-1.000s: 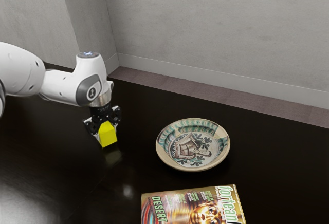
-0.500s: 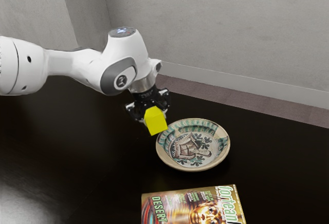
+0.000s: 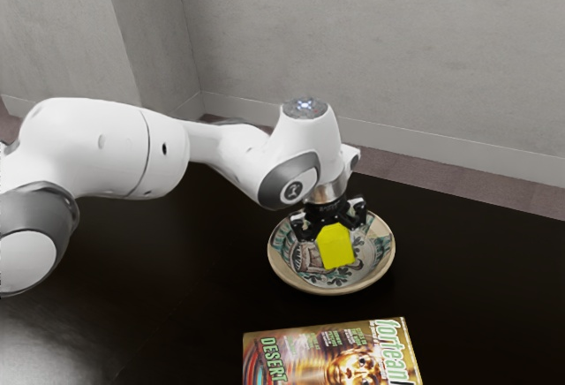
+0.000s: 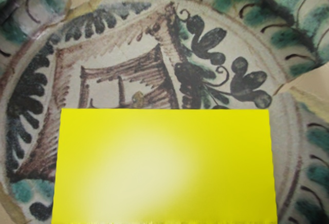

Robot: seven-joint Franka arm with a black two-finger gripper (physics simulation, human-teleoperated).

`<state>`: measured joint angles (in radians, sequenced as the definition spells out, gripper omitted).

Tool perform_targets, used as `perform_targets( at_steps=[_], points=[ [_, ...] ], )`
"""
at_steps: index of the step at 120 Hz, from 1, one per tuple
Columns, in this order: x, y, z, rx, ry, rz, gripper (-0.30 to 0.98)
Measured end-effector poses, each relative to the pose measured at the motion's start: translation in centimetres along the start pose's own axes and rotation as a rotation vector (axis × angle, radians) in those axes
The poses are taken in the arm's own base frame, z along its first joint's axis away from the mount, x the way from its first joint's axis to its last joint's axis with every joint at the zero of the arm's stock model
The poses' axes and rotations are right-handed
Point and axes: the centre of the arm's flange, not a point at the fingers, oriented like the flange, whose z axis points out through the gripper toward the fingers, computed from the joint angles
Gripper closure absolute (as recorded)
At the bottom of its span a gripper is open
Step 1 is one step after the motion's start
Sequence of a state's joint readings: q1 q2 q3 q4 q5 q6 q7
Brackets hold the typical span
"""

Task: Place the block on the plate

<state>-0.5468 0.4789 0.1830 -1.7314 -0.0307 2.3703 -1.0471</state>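
Gripper [image 3: 335, 235] is holding the block [image 3: 336, 249]: jaws closing on its sides, stopping at block width, so partly open rather than fully closed, and I'm seeing nothing else in the grip. Key relation: block is hanging directly under the gripper, and both are sitting over the hollow of the plate [image 3: 331, 289], inside the rim. Exterior view is putting the block near the plate's middle; wrist view is backing that up, with the painted floor spreading out beyond the block's edge and the raised wall curving around farther out. Block is looking slightly taller than wide in the exterior view, longer side running roughly in line with the gripper's downward reach, with a small apparent lean; can't tell if that's real tilt or camera angle. Also can't tell whether the bottom face is touching the plate or hanging just above it. Single arm [image 3: 159, 151], reaching in from the exterior view's left, so no choice of side. Judgement: carry is looking about done, so what's needing doing is a short straight drop if there's a gap, then opening and backing off upward. Sideways correction isn't looking necessary. Risk: releasing high and having the block tip or bounce toward the sloping wall. Magazine [image 3: 309, 350] is lying apart from the plate, not getting in the way.
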Motion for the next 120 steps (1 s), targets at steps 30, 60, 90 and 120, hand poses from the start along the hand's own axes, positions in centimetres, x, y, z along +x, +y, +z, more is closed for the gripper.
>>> perform_targets(
  at_steps=[30,60,90,120],
  points=[
    [1.4,-0.5,-3.0,-0.042,0.021,-0.009,0.08],
    [3.5,-7.5,-11.4,-0.009,-0.054,0.097,0.02],
    [7.5,-12.7,-18.4,0.013,-0.102,0.330,0.01],
    [12.6,-15.6,-25.6,0.014,-0.083,0.510,0.00]
  ],
)
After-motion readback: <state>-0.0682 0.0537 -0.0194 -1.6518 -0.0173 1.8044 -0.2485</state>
